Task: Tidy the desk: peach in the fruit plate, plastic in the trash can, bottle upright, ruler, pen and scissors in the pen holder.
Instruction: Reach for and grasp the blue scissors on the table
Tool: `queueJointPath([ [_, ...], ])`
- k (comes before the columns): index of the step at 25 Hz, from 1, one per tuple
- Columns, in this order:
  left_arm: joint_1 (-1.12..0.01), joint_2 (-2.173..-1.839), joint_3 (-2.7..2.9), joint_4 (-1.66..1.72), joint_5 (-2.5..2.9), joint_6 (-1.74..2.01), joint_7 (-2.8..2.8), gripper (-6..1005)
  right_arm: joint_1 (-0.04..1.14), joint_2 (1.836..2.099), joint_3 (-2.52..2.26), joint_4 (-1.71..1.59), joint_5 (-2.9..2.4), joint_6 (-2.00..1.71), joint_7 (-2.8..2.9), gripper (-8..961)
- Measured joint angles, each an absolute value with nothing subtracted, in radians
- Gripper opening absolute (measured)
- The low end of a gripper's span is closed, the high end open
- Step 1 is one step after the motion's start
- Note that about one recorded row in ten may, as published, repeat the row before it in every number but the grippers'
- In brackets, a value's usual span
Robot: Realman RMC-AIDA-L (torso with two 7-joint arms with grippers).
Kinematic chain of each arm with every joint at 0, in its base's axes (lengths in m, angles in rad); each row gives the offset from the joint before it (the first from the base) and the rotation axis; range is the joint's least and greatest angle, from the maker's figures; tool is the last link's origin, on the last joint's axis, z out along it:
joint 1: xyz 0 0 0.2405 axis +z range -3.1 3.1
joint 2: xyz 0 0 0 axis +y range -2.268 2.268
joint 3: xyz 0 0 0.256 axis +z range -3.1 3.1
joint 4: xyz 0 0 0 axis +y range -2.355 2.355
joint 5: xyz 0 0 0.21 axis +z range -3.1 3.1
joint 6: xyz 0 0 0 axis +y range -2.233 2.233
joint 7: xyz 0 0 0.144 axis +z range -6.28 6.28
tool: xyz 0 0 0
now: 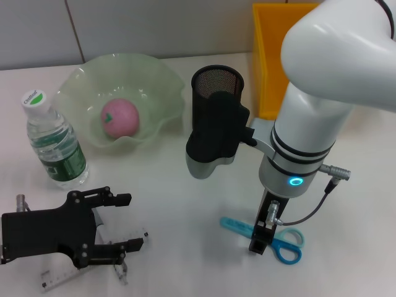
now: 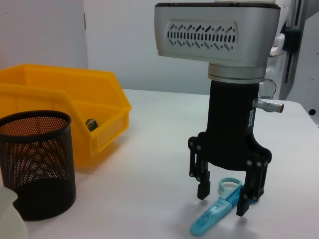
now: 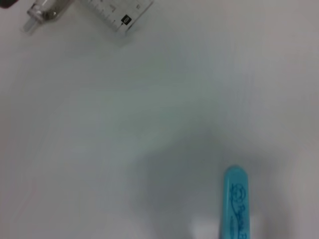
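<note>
Left wrist view | right gripper (image 2: 223, 191): black fingers spread, lowered astride the blue plastic-sheathed scissors (image 2: 215, 211) flat on the white table (image 2: 149, 164) | long axis crosswise between fingers | black mesh pen holder (image 2: 36, 164) well apart | left gripper (image 1: 114, 223): spread, over clear ruler (image 1: 62, 278).

Head camera looks down; both wrist cameras sit low, sharing the scissors (image 2: 215, 215).
</note>
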State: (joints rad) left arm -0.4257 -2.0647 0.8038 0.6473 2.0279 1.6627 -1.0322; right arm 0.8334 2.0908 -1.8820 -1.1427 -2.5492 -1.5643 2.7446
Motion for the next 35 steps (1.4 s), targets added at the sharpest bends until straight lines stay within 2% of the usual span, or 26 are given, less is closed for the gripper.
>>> queueJointPath([
  [8,-0.424,-2.065,0.804,0.647,2.028,1.663,-1.028,813,0.831,2.091,-1.882,-1.143,-2.547,-1.565,2.746,577],
  [13,-0.423,-2.064,0.803,0.647,2.028,1.664,-1.027,813,0.827,2.091,-1.884,-1.143,-2.546,-1.563,2.747,438],
  [35,-0.43,-2.063,0.804,0.649,2.028,1.661,-1.025,813,0.827,2.092,-1.908,-1.143,-2.555,-1.558,2.764,412],
])
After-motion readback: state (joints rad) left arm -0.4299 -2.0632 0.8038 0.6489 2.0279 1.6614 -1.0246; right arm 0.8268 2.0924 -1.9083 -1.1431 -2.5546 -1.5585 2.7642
